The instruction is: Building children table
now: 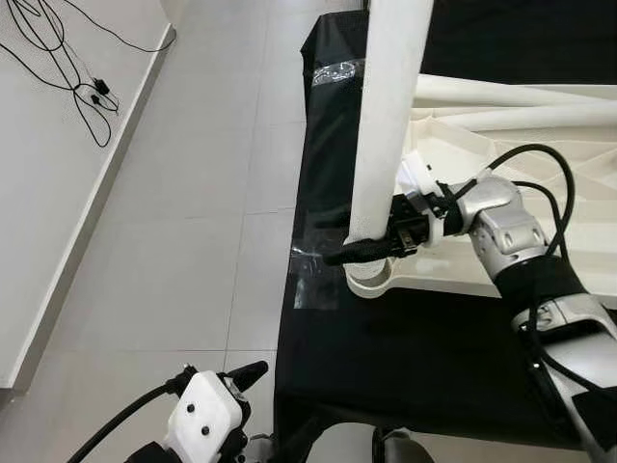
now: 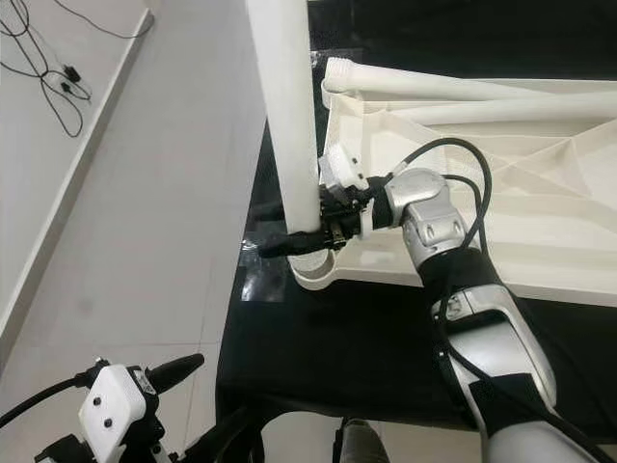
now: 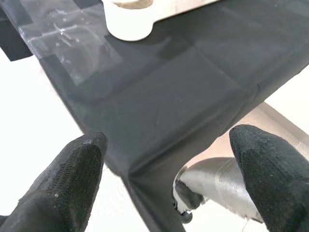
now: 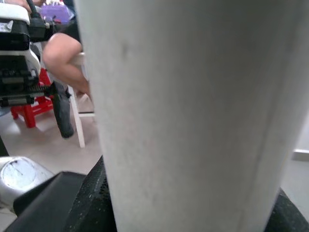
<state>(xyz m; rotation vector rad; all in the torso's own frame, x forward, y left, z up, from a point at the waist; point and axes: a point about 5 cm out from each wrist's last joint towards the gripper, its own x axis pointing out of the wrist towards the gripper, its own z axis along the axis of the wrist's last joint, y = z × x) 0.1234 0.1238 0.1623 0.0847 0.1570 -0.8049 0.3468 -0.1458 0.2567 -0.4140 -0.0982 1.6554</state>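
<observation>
One white table leg [image 1: 386, 125] stands upright in the corner socket [image 1: 371, 280] of the upturned white tabletop [image 1: 521, 193], which lies underside-up on a black cloth [image 1: 405, 357] spread over a table. The right gripper [image 1: 371, 249] is clamped around the base of that leg, just above the socket, one black finger reaching past the leg on the side away from the tabletop; in the right wrist view the leg [image 4: 193, 111] presses between the two dark finger pads [image 4: 91, 203]. Two more white legs [image 2: 463, 87] lie flat across the tabletop's far side, well apart from the socket. A patch of clear tape [image 1: 310, 280] sits on the cloth's edge just beside the socket. The left gripper [image 3: 164, 179] hangs spread wide and holding nothing over the near corner of the cloth, well apart from the leg. Black cables [image 1: 67, 68] hang against the pale wall far from the tabletop. In the right wrist view a person's leg [image 4: 65, 60] appears beside a white stool.
</observation>
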